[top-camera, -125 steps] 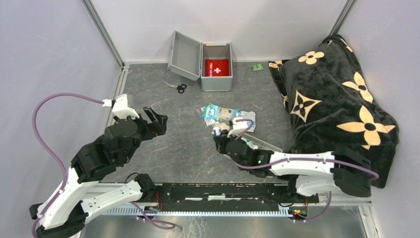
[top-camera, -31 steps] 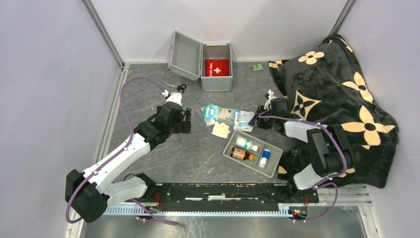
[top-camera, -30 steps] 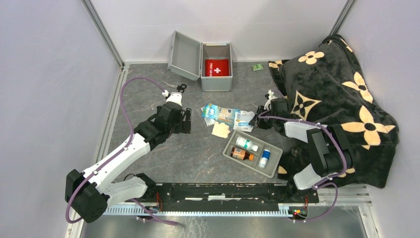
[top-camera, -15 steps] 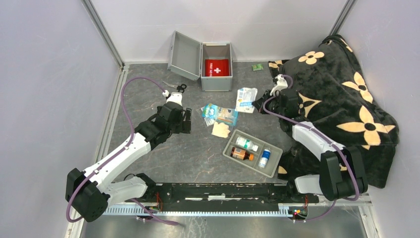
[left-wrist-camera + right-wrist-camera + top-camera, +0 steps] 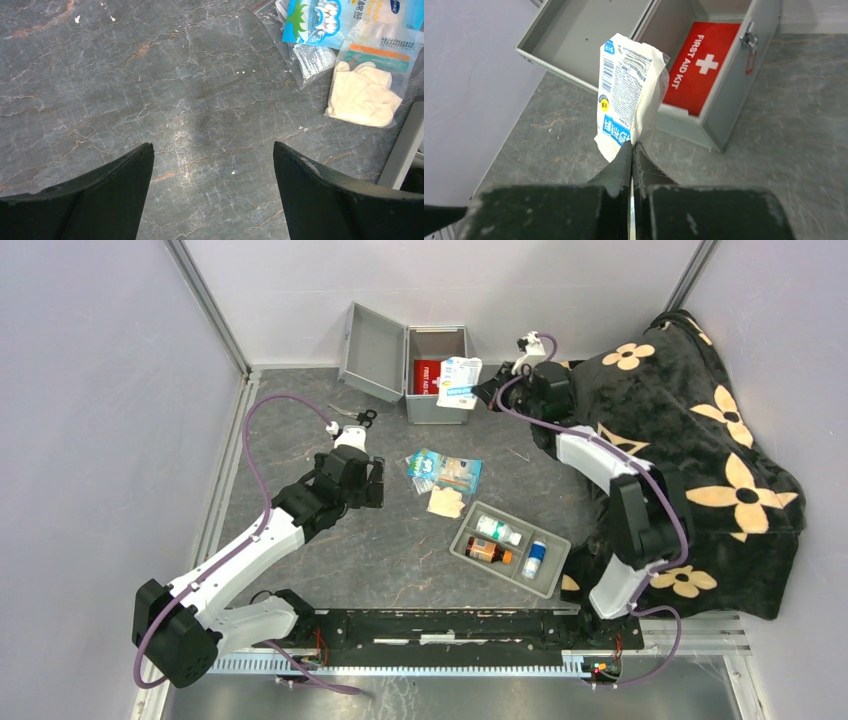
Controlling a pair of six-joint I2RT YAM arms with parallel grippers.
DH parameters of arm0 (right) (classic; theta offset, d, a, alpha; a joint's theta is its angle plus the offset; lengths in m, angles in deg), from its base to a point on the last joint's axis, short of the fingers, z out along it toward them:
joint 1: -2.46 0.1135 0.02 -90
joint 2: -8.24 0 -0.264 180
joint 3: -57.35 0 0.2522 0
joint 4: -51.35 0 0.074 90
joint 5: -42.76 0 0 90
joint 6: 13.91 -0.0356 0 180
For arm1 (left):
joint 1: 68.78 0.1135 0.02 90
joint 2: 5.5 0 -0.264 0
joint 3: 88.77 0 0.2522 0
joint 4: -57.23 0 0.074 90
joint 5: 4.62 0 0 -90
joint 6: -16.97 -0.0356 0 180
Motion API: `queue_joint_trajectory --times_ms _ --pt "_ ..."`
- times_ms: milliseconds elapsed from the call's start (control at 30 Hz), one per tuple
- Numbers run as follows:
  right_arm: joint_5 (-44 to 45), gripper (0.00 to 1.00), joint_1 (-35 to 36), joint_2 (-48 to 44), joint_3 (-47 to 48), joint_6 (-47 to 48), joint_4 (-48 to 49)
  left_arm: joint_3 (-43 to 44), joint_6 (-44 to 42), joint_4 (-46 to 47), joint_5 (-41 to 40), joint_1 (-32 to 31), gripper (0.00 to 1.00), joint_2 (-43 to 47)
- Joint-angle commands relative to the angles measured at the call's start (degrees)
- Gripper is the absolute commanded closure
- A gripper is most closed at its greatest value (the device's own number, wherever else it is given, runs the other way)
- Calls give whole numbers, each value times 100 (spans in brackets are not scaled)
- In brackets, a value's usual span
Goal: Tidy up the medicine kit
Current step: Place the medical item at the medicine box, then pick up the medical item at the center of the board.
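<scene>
The medicine kit (image 5: pixel 437 405), a silver-grey metal case with its lid (image 5: pixel 372 350) swung open to the left, stands at the back of the table. A red first-aid pouch (image 5: pixel 704 67) lies inside it. My right gripper (image 5: pixel 488 390) is shut on a white and blue packet (image 5: pixel 458 382) and holds it over the case's front right part; in the right wrist view the packet (image 5: pixel 629 100) hangs from the pinched jaws (image 5: pixel 632 147). My left gripper (image 5: pixel 378 483) is open and empty, over bare table left of the loose packets.
Loose packets (image 5: pixel 443 471) and a pale glove pack (image 5: pixel 446 502) lie mid-table. A grey divided tray (image 5: pixel 508 572) with small bottles sits at the front right. Scissors (image 5: pixel 355 416) lie left of the case. A black flowered blanket (image 5: pixel 690 440) fills the right side.
My right gripper has lifted the white and blue packet from the pile and carried it back and left to the open case. The left arm has stayed still since one second ago.
</scene>
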Motion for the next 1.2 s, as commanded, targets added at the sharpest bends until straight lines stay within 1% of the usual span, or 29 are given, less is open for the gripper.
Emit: queue_joint_trajectory --times_ms 0,200,233,333,367,467,533,600,667,733,767,867,900,967,1033,1100,1167 --pt "-14 100 97 794 1061 -21 267 57 -175 -47 -215 37 6 -1" --pt "158 100 151 1994 2596 64 -9 123 -58 -164 -247 35 7 -10" --pt "161 96 160 2203 2906 104 -129 144 -32 -194 -253 35 7 -14" --pt "139 77 174 2709 3776 324 -636 175 58 -329 -337 30 8 -19" --pt "144 71 173 2794 3922 379 -732 159 85 -350 -381 30 8 -13" --pt "207 62 177 2714 3934 547 -841 132 122 -387 -447 35 8 -29" --pt "305 59 180 2457 3706 699 -978 147 143 -400 -428 35 8 -49" --pt "430 58 178 2041 3209 844 -1068 159 174 -411 -399 35 8 -39" --pt "692 58 194 1392 2400 891 -1114 155 244 -410 -380 31 8 8" --pt "1397 56 287 739 1389 731 -1116 147 342 -391 -369 35 8 54" --pt "1589 54 332 419 874 650 -1088 139 391 -368 -366 35 8 60" --pt "1882 52 466 -248 -189 426 -1100 149 443 -258 -345 21 8 -5" --pt "1861 51 507 -443 -519 387 -1131 161 431 -230 -366 25 8 -36" --pt "1863 48 599 -696 -870 410 -1249 207 390 -241 -427 26 8 -103" --pt "1774 45 742 -799 -1017 630 -1444 220 314 -264 -540 26 8 -117" --pt "1618 43 907 -752 -931 1064 -1758 212 301 -304 -698 22 8 -107" --pt "1345 41 1063 -568 -634 1571 -2266 235 281 -327 -742 35 8 -138"
